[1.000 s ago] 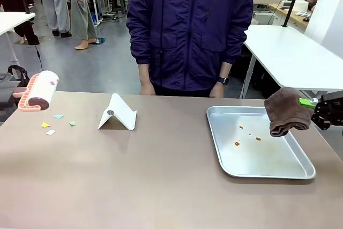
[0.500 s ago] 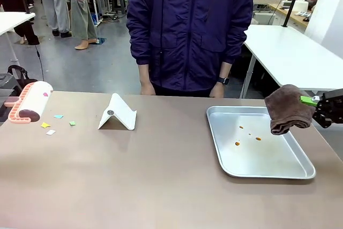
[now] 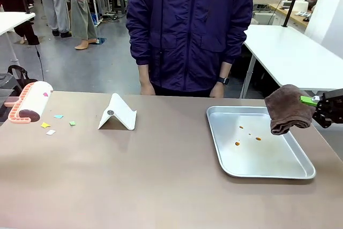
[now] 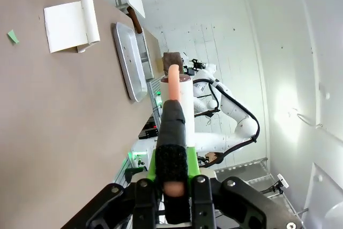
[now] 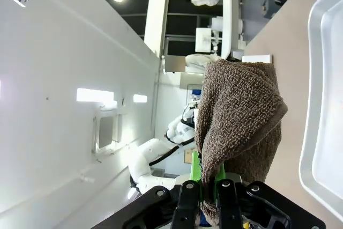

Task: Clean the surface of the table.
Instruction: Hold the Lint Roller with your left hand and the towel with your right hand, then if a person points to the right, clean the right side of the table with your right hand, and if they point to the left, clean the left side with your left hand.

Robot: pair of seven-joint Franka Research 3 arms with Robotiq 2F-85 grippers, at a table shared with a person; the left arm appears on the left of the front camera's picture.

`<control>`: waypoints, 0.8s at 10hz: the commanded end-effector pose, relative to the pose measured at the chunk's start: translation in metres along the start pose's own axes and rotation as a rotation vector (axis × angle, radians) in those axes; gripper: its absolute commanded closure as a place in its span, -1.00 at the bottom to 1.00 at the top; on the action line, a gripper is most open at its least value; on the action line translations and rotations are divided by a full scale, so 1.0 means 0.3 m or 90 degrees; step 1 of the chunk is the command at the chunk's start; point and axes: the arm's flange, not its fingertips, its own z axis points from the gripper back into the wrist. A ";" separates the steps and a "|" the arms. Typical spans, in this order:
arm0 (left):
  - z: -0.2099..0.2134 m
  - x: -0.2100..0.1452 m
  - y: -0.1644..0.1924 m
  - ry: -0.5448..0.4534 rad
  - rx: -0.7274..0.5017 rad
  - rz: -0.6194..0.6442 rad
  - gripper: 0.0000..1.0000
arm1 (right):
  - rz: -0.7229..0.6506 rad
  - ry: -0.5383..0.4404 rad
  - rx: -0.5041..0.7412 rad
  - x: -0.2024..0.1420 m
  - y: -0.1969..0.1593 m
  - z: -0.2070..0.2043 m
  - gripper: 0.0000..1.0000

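The brownish-taupe table (image 3: pixel 161 181) carries a few coloured paper scraps (image 3: pixel 53 123) near its far left. Just above that corner hangs a lint roller (image 3: pixel 31 100) with a white roll and pink frame. In the left wrist view my left gripper (image 4: pixel 172 172) is shut on the roller's handle, and the roll (image 4: pixel 181 97) points out past the table (image 4: pixel 48 122). My right gripper (image 3: pixel 317 103) is shut on a brown cloth (image 3: pixel 288 108), which hangs over the right rim of the silver tray (image 3: pixel 268 171). The same cloth (image 5: pixel 236 111) droops from my right gripper (image 5: pixel 206 189).
A white folded stand (image 3: pixel 118 113) sits at the far left-centre of the table. The tray has small orange stains (image 3: pixel 247 137). A person in a dark blue jacket (image 3: pixel 190 30) stands at the far edge, hands down. White tables (image 3: pixel 295 54) stand behind on the right.
The lint roller has dropped lower and shifted left toward the table's corner. The brown cloth has risen slightly. Nothing moved in the last half second.
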 end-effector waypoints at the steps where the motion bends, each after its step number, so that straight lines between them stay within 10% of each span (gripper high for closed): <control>1: 0.009 -0.005 -0.005 0.006 -0.013 -0.012 0.91 | -0.014 -0.002 0.000 -0.001 0.025 0.003 1.00; 8: 0.009 -0.005 -0.005 0.006 -0.013 -0.012 0.91 | -0.014 -0.002 0.000 -0.001 0.025 0.003 1.00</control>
